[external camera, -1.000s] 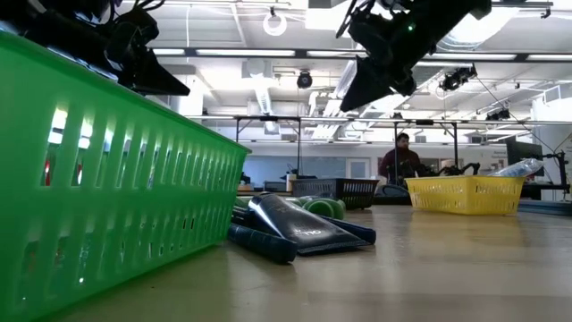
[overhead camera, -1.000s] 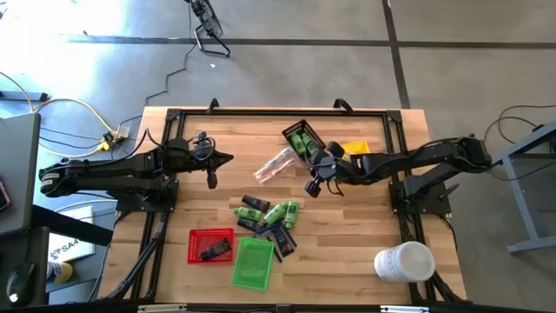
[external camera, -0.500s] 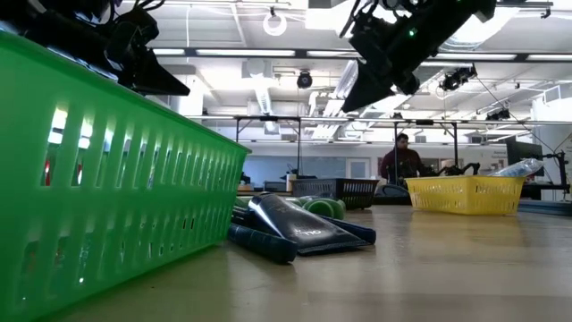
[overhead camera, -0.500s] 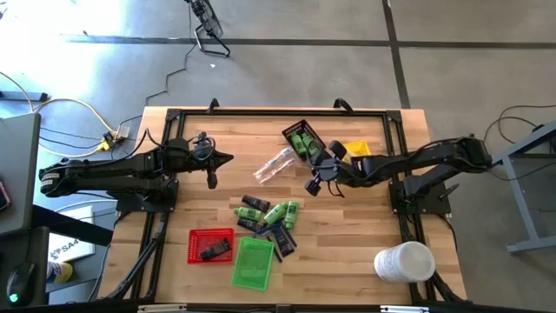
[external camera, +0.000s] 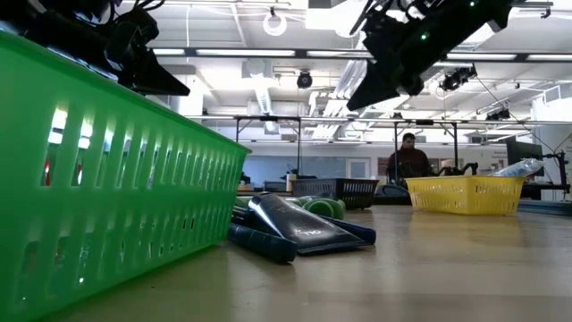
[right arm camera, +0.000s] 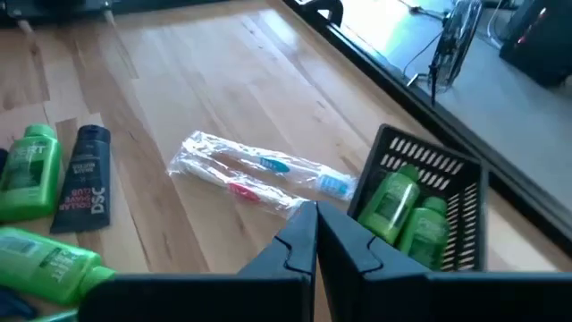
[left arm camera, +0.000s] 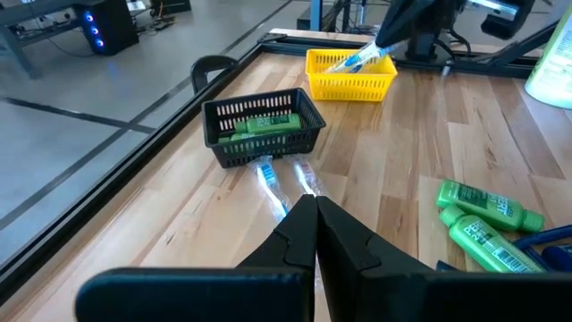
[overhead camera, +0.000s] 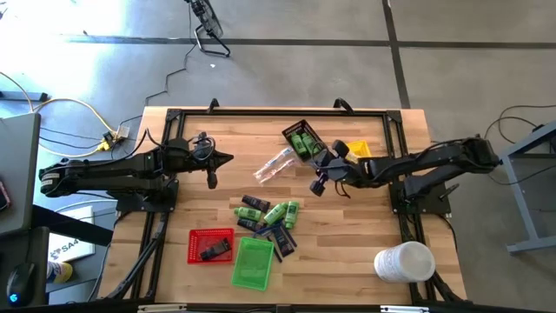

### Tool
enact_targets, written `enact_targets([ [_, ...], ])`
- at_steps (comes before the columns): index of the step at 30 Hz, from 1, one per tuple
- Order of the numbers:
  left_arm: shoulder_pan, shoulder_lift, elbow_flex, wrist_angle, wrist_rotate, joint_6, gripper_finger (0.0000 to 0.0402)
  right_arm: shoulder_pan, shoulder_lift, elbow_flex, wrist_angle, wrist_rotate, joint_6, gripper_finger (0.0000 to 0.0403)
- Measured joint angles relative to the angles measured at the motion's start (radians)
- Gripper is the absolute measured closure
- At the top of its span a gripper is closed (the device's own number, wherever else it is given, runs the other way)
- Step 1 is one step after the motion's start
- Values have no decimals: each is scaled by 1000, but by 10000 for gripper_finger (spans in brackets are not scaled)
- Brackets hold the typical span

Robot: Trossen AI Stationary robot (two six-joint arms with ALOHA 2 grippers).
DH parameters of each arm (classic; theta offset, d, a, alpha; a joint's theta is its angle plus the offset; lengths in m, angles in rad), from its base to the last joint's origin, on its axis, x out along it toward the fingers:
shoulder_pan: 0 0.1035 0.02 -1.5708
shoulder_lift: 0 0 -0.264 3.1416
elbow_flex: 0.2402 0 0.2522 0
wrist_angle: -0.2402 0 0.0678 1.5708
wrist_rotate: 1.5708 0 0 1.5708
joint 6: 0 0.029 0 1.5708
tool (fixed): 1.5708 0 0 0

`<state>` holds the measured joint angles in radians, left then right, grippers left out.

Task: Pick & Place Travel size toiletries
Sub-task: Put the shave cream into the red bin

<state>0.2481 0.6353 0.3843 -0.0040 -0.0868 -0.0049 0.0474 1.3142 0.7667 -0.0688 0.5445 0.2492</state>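
The travel size toiletries lie loose mid-table: clear-wrapped toothbrushes (overhead camera: 274,165) (right arm camera: 259,174), green bottles (overhead camera: 271,211) (left arm camera: 487,222) and dark packets (overhead camera: 278,236) (external camera: 299,228). More green bottles lie in a black tray (overhead camera: 304,141) (right arm camera: 420,206). My right gripper (overhead camera: 319,185) (right arm camera: 315,215) hangs shut above the table, just right of the toothbrushes and near the black tray, holding nothing. My left gripper (overhead camera: 229,158) (left arm camera: 315,210) waits shut above the table's left part, pointing toward the toothbrushes.
A yellow tray (overhead camera: 356,149) (external camera: 465,194) stands behind my right arm. A red tray (overhead camera: 211,245) and a green tray (overhead camera: 253,263) (external camera: 107,170) sit near the front edge. A big white cylinder (overhead camera: 404,263) lies at the front right. Bare wood lies between the arms.
My right gripper has drawn back slightly toward the table's right edge and turned a little, staying shut. Nothing on the table has moved.
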Motion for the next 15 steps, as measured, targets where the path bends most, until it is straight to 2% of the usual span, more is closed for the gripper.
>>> enact_targets([
  [7, 0, 0, 0, -2, 0, 0, 400, -5, -69, -1, -67, 6, -36, 401],
  [12, 0, 0, 0, -5, 0, 0, 400, -5, -68, -49, -45, 3, -37, 401],
  [15, 0, 0, 0, -5, 0, 0, 400, -5, -68, -110, 39, -7, -37, 401],
])
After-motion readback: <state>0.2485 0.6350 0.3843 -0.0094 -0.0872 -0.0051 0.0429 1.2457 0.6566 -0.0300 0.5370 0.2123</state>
